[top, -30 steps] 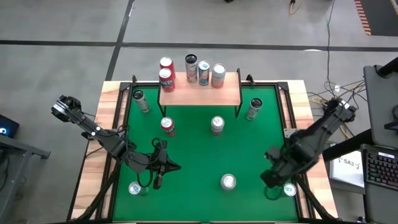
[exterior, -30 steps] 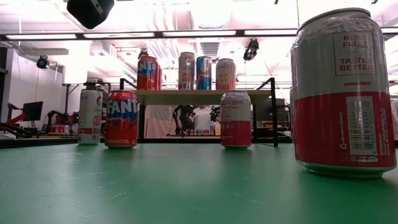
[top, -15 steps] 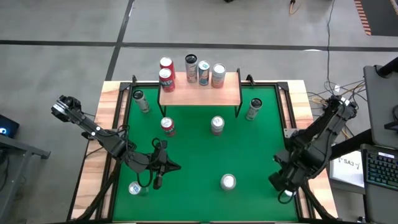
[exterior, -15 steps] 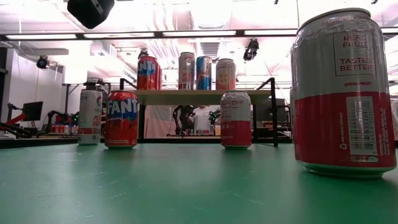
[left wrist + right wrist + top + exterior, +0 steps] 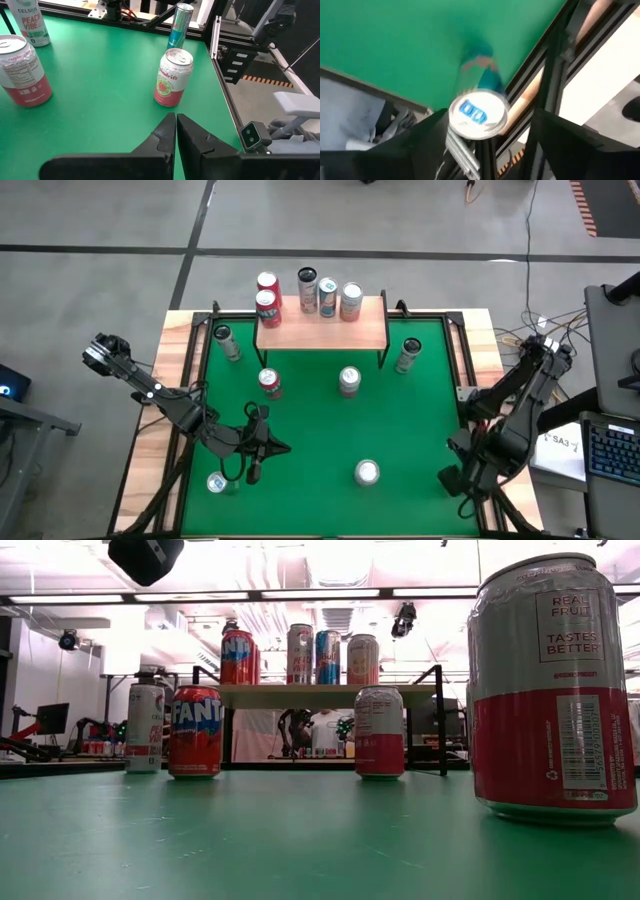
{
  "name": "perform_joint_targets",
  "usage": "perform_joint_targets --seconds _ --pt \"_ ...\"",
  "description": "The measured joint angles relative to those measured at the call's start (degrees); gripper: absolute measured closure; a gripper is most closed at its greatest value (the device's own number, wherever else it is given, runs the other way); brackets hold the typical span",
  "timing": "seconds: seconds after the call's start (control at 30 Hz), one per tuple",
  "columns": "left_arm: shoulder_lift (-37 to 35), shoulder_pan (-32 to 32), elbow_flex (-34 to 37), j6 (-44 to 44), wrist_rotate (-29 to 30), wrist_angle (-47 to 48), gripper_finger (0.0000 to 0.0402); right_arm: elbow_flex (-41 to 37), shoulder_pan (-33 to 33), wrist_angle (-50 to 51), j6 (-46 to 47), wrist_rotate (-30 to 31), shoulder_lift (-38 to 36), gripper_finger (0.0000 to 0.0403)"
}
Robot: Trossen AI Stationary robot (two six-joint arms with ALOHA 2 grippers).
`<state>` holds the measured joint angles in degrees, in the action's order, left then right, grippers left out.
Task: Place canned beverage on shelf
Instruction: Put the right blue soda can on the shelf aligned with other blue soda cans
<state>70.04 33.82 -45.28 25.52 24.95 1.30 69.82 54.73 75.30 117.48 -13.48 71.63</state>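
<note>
Moved: your right gripper [image 5: 462, 483] has swung from the near-right can toward the table's near-right corner; its fingers have spread.
Tool state: right jaws open above a slim teal can [image 5: 478, 111], not clamped; left gripper [image 5: 176, 131] shut, empty, parked near-left.
Can: at the near-right corner by the frame rail.
Handling: rigid but dentable, slick; take it mid-body, squarely.
Shelf [image 5: 322, 328]: far centre, five cans along its back; front clear.
In the way: loose cans [image 5: 349, 381] mid-table.
</note>
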Motion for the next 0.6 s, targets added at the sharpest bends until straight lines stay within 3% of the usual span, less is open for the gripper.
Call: perform_joint_targets --seconds 0.2,0.6 --pt "0.02 0.00 0.00 0.00 0.00 0.00 0.0402 0.00 2.34 -3.18 1.74 -1.59 3.18 0.0080" --pt "0.04 0.00 0.00 0.02 0.04 -0.04 0.0402 -0.82 3.40 -2.80 0.39 -0.17 6.94 0.0078"
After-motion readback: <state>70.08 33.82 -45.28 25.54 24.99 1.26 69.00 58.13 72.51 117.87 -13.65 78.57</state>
